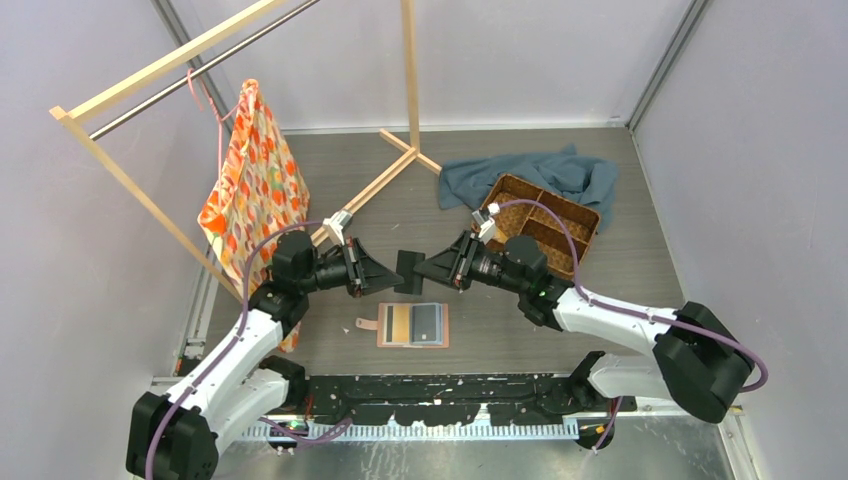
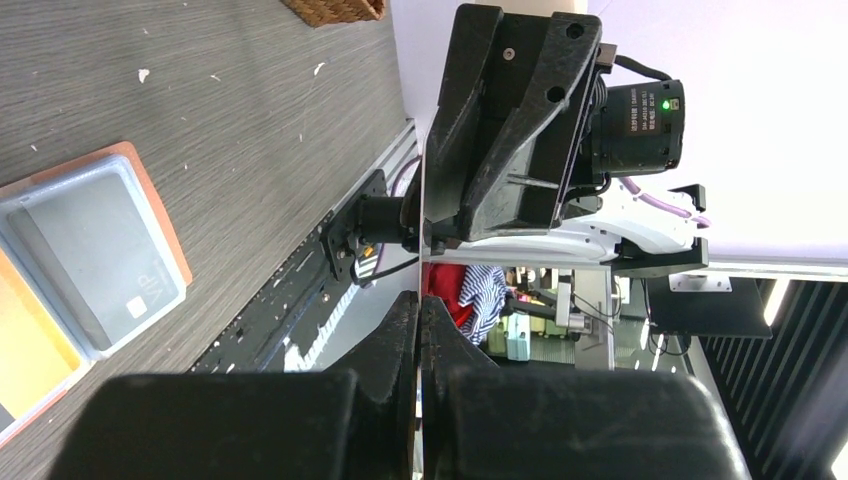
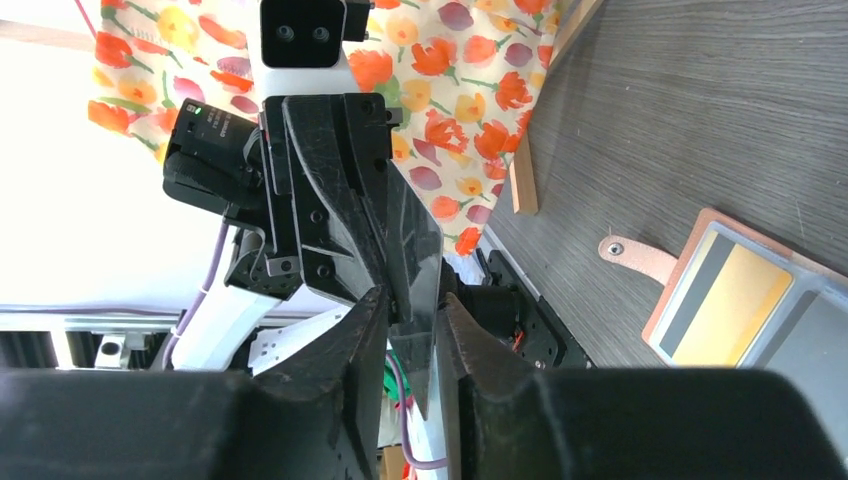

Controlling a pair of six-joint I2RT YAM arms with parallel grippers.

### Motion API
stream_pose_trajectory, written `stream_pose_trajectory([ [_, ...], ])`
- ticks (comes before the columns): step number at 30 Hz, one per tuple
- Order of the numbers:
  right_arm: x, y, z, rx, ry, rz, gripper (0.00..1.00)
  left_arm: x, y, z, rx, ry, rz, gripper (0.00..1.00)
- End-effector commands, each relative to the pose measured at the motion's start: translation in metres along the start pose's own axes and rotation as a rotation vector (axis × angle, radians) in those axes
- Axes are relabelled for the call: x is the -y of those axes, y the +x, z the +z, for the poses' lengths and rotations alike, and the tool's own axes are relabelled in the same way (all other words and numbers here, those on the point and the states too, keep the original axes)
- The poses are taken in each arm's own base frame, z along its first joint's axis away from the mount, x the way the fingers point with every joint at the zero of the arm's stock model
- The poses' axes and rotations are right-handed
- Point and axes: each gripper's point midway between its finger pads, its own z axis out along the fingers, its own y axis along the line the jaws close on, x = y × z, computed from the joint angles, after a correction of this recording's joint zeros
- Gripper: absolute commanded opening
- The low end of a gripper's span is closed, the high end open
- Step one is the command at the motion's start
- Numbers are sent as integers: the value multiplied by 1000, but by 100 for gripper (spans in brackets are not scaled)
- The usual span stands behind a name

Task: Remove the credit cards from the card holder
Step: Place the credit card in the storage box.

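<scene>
Two cards sit in the open card holder (image 1: pixel 380 326), a salmon-pink, leather-like fold lying flat close to the tabletop's (image 1: pixel 500 320) near edge, about midway along it. A glossy tan-gold card (image 1: pixel 397 323) with a dark stripe fills the half by the little snap tab (image 3: pixel 635 255). A matt grey card (image 2: pixel 95 265) marked VIP fills the other half.

The tabletop is grey wood-grain, scuffed with pale flecks, and is boxed in by plain pale walls (image 1: pixel 760 150).

Above the holder, in mid-air, the two arms meet nose to nose over a thin, stiff dark card (image 3: pixel 415 250). The left gripper (image 2: pixel 420 330) has its fingers pressed together on one end of it. The right gripper (image 3: pixel 412 315) has its fingers close on either side of the other end, but I cannot tell whether they pinch it.

Toward the far right corner stands a brown woven basket (image 1: pixel 550 196) with three compartments, and a rumpled blue-grey cloth (image 1: pixel 540 170) lies behind it. At the far left, a flowered orange bag (image 1: pixel 255 185) hangs from a pale wooden rack (image 1: pixel 130 190).
</scene>
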Motion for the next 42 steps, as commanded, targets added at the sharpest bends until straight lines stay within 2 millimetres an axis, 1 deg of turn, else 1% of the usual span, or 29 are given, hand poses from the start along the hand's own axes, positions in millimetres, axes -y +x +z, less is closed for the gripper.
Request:
stream_pose_trajectory([
  [1,-24,-2,2,-13,-86,-29,26,8,1,0,-14,38,28,1],
  [4,-22,2,4,-30,-75,-33,7,6,1,1,-10,32,21,1],
  [5,-21,2,4,-32,-65,-36,4,5,1,1,-10,29,18,1],
  [7,-19,2,4,-27,-45,-45,1,3,1,2,-10,25,13,1],
  [10,-17,-2,0,-1,-14,-70,1,3,0,2,-10,23,14,0],
  [11,-15,-3,-2,7,8,-80,1,1,0,3,-15,15,12,13],
  [12,-16,-5,-5,16,28,-101,1,-1,0,3,-23,-2,15,32],
  [13,-13,-8,-10,22,76,-129,1,-4,1,3,-36,-29,16,48],
  [14,-6,-16,-17,49,162,-178,1,-11,3,2,-49,-75,1,60],
  [15,0,-26,-28,77,261,-228,1,-14,3,0,-53,-108,7,67],
  [16,6,-36,-42,108,371,-271,1,-18,2,-1,-49,-146,12,72],
  [17,11,-50,-59,147,476,-303,1,-22,0,-3,-40,-185,26,74],
  [19,24,-83,-101,249,720,-320,0,-37,-4,-8,-22,-297,38,75],
  [21,38,-107,-146,329,942,-283,1,-47,-6,-12,-37,-370,52,75],
  [23,52,-124,-187,375,1151,-227,1,-50,-8,-11,-46,-392,57,75],
  [25,61,-137,-218,408,1313,-189,1,-50,-10,-9,-45,-385,58,75],
  [26,64,-143,-229,424,1378,-167,1,-50,-11,-8,-38,-380,56,75],
  [28,67,-153,-244,459,1438,-131,1,-49,-11,-7,-33,-373,58,75],
  [32,74,-169,-257,499,1511,-72,1,-50,-8,-11,-35,-384,65,75],
  [34,81,-173,-269,506,1613,-47,1,-52,-6,-13,-35,-391,66,75],
  [36,89,-180,-275,506,1701,-52,0,-54,-4,-13,-37,-391,61,75],
  [38,96,-184,-276,506,1745,-51,1,-55,-3,-13,-39,-389,56,75],
  [42,108,-190,-275,515,1777,-59,1,-56,-2,-13,-39,-386,56,75],
])
